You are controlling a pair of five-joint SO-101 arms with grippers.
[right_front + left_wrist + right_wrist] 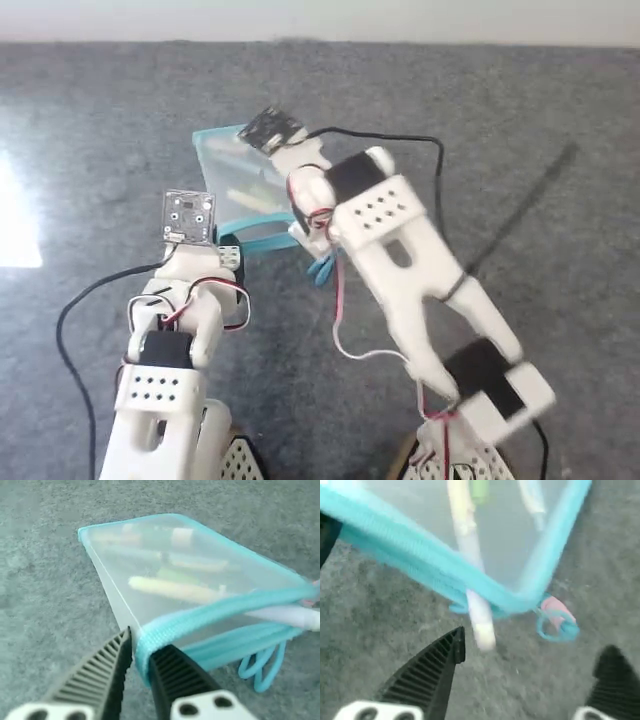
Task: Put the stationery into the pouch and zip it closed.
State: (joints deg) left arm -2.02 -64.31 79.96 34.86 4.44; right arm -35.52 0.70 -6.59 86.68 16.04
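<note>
Left pincer (137, 652) clamped on the teal zip edge of the translucent plastic pouch (165, 565), which lies on the grey table (40, 580). Right pincer (535, 647) spread wide just off the pouch mouth. A white pen (480, 622) juts from that mouth. Risk: zipping now would jam on the pen, or tug the pouch free.

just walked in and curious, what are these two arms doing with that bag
The left gripper is clamped on a corner of the pouch, at its teal zipper edge. Some stationery already lies inside, but a white pen sticks out of the mouth. The right gripper hangs open just in front of that pen. The pouch is not zipped yet.
</note>
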